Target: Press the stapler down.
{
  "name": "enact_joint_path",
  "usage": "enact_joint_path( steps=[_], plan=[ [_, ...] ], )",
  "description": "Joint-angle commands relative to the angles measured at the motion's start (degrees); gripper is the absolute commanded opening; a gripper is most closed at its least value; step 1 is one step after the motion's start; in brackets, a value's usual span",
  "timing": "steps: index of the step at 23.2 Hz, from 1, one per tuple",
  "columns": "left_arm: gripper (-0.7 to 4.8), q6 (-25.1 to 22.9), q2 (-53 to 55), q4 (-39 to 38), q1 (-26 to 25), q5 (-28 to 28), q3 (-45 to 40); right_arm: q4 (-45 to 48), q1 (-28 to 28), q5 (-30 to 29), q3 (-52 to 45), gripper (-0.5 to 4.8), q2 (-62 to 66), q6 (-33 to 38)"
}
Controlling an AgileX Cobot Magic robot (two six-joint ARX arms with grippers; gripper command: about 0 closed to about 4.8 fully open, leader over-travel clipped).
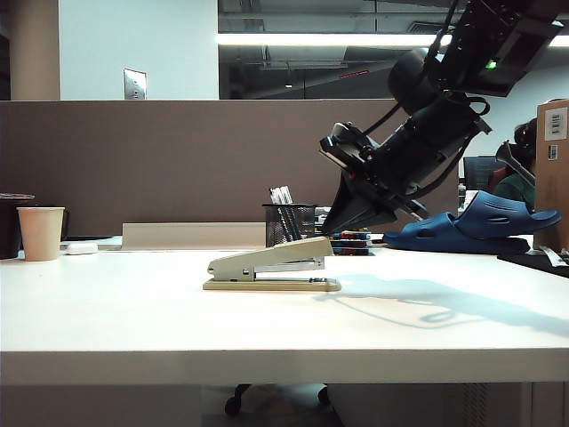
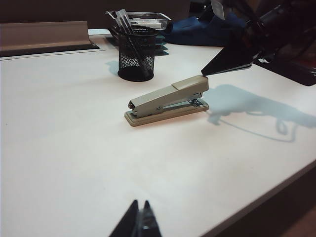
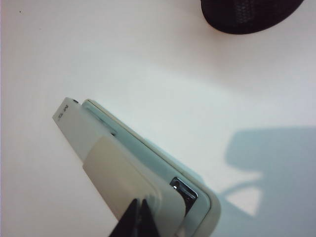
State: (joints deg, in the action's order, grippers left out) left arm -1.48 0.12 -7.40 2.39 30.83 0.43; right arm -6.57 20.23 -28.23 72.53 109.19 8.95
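The stapler is seen lying on the white table in front of a black mesh pen holder, its hinged top arm raised at the front end. The right gripper is held tilted down over that raised end, its jaws closed together with nothing between them and their tips apparently touching the top arm, though contact cannot be confirmed from these views. The left gripper is held low over bare table well apart from the stapler, its jaws likewise closed and empty, and a paper cup is seen at the table's far left.
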Motion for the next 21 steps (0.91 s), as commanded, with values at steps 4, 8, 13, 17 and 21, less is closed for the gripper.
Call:
enact_joint_path(
  steps=[4, 8, 13, 17, 21],
  plan=[
    [-0.06, -0.04, 0.0, 0.2, 0.0, -0.11, 0.11, -0.72, 0.11, 0.24, 0.2, -0.09, 0.85, -0.2],
    [-0.06, -0.04, 0.0, 0.2, 0.0, -0.11, 0.11, -1.05, 0.11, 0.24, 0.2, -0.09, 1.7, -0.2],
    [-0.06, -0.04, 0.0, 0.2, -0.02, -0.13, 0.11, -1.44, 0.11, 0.2, 0.2, -0.09, 2.32, -0.2],
    [-0.06, -0.04, 0.0, 0.22, 0.0, -0.13, 0.11, -1.9, 0.11, 0.24, 0.2, -0.09, 2.32, -0.2],
    [-0.06, -0.04, 0.0, 0.2, 0.0, -0.13, 0.11, -2.29, 0.11, 0.24, 0.2, -0.09, 2.32, -0.22]
  ],
)
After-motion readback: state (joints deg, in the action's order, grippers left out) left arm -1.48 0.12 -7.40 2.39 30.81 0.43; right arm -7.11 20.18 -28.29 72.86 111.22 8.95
